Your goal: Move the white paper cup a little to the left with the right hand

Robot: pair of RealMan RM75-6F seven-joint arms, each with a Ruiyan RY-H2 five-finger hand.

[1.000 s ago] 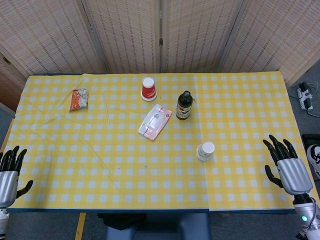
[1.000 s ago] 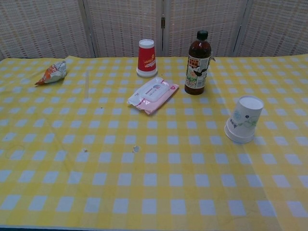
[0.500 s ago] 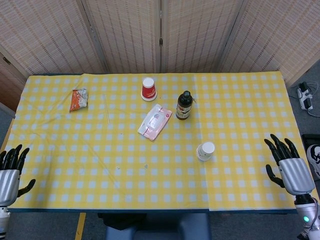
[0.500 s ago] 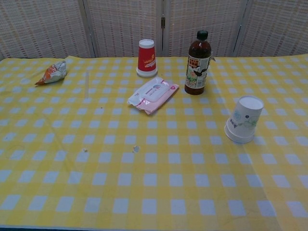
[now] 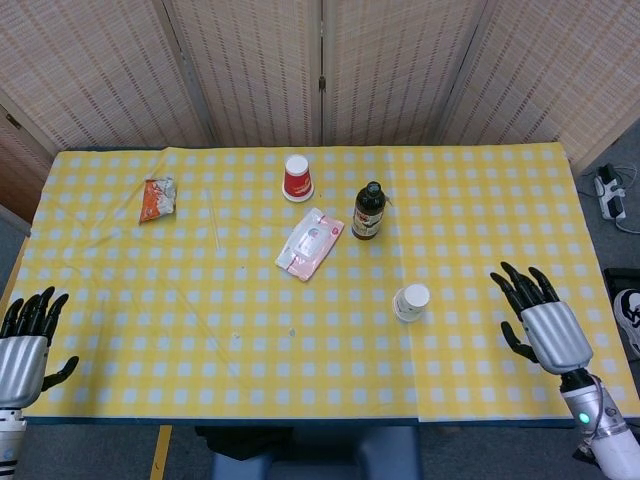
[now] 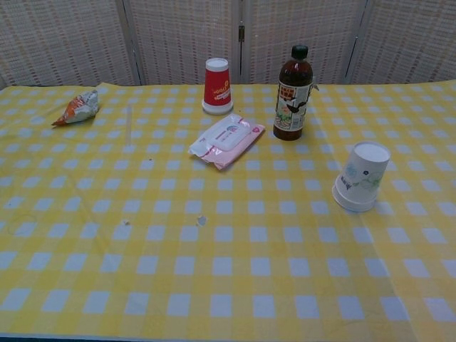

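White paper cup (image 5: 411,301) is standing upside down on the yellow checked desk (image 5: 200,330), in the right half and nearer to the front edge than to the back edge. I am judging that the task is only beginning, because nothing is touching the cup and it is sitting alone on the cloth. My right hand (image 5: 540,323) is hovering over the desk near the right edge, fingers spread wide and holding nothing; it is well apart from the cup, with bare cloth between them. The chest view is not showing this hand at all. My left hand (image 5: 25,340) is waiting at the front left corner, also open and empty. What is remaining, as I am seeing it: bringing the right hand to the cup, gripping it, and shifting it a little toward the left edge.
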